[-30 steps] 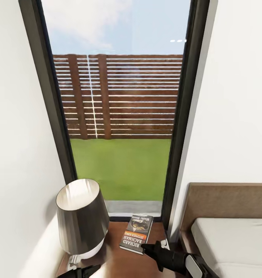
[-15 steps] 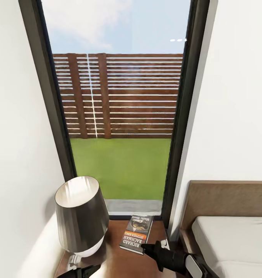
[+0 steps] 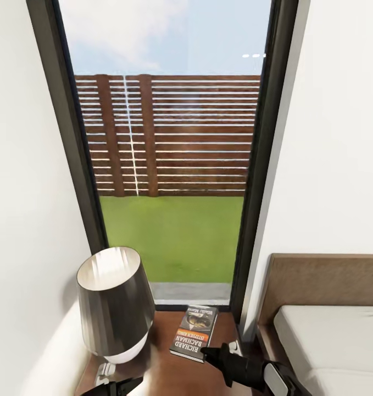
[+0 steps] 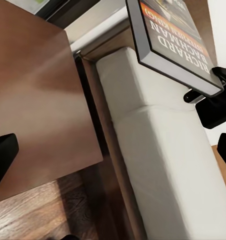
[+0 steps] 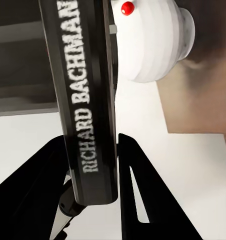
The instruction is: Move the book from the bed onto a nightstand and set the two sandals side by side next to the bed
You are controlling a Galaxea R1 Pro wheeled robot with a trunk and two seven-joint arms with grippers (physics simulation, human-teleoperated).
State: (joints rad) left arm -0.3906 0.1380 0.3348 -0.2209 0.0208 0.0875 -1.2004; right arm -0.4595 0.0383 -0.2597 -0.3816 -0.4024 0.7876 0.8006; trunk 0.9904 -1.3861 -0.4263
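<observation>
The book, dark with an orange band and "Richard Bachman" lettering, hangs just over the nightstand beside the lamp. My right gripper is shut on its near edge. In the right wrist view the spine runs between the two black fingers. The left wrist view shows the book in front of the bed's off-white mattress, with the nightstand top beside it. My left gripper sits low by the nightstand's front, open, with nothing in it. The bed lies to the right. The sandals are out of view.
A lamp with a dark metallic shade and white base takes up the nightstand's left half. A tall dark-framed window rises behind, with white walls on both sides. The brown headboard stands to the right. Wood-plank floor shows below the nightstand.
The whole head view has shifted: lamp, headboard and window sit slightly higher in the picture. The book and right gripper keep their place in the frame.
</observation>
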